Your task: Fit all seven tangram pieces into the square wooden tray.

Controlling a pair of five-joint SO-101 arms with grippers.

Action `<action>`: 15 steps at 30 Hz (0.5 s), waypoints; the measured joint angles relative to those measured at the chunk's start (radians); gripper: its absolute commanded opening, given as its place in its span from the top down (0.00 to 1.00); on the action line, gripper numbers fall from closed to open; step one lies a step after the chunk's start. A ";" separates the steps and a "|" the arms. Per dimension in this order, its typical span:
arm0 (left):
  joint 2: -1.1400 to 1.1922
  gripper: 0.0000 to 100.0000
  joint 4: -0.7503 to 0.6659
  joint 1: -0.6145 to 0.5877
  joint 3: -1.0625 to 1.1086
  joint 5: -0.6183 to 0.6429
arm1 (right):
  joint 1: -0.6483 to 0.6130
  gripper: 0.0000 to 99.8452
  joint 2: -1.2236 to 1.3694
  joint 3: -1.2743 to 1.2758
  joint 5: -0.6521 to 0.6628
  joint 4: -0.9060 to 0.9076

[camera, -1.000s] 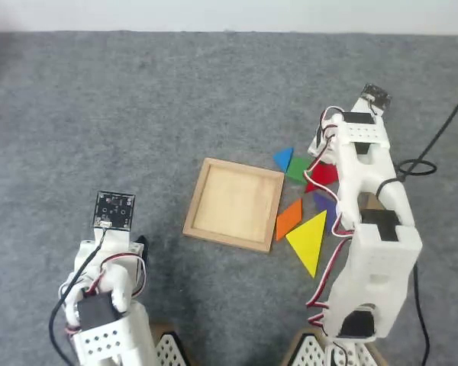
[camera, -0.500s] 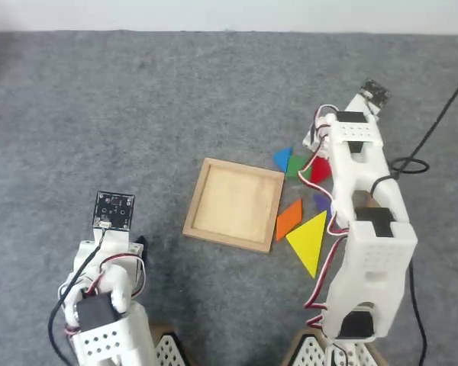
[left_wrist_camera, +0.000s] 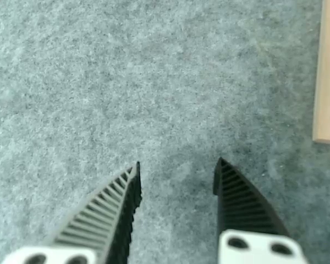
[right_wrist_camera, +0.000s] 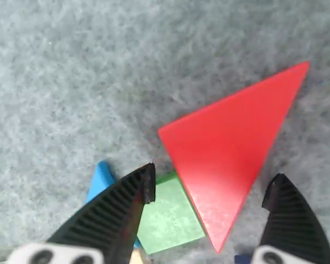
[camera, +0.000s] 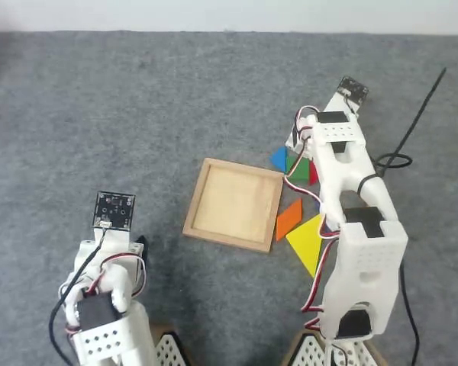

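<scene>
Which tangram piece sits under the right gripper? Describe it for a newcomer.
Find the square wooden tray; coloured pieces lie on the carpet beside it. Below the open right gripper lies a red triangle, beside a green square and blue triangle, the only red piece.

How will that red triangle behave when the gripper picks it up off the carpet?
The red triangle looks flat and rigid, so it probably won't bend. Lying flush on the grey carpet, its thin edges may be hard to grip. Being flat, it shouldn't roll.
</scene>
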 measured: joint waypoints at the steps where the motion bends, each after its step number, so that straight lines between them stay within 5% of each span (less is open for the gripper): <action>1: 0.000 0.79 0.000 0.000 0.000 0.000 | 0.000 0.68 0.000 0.000 0.000 -0.006; 15: 0.000 0.79 0.000 0.000 0.000 0.000 | 0.002 0.68 0.133 -0.124 -0.003 -0.048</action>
